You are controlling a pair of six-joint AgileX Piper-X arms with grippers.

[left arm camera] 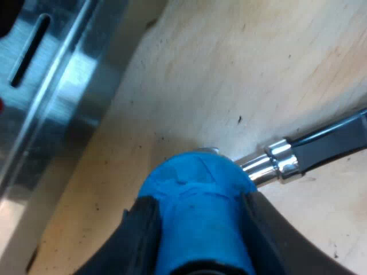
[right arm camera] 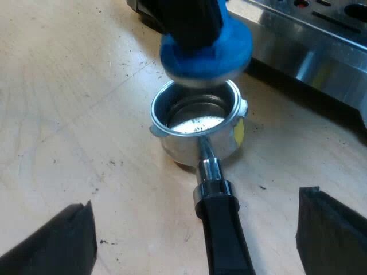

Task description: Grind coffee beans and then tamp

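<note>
Pale wooden tabletop (right arm camera: 69,114); dark specks (right arm camera: 112,163) scattered about.

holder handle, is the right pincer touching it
Apart. The right wrist view shows bare table between the handle and each finger of the open right pincer.

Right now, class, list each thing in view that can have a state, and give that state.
Blue tamper: gripped, poised over the holder's basket, not pressed in.
Metal holder: loose on the table, basket upright, only specks inside.
Left gripper: fingers shut on the tamper.
Right gripper: fingers open, either side of the holder's handle, touching nothing.
</note>
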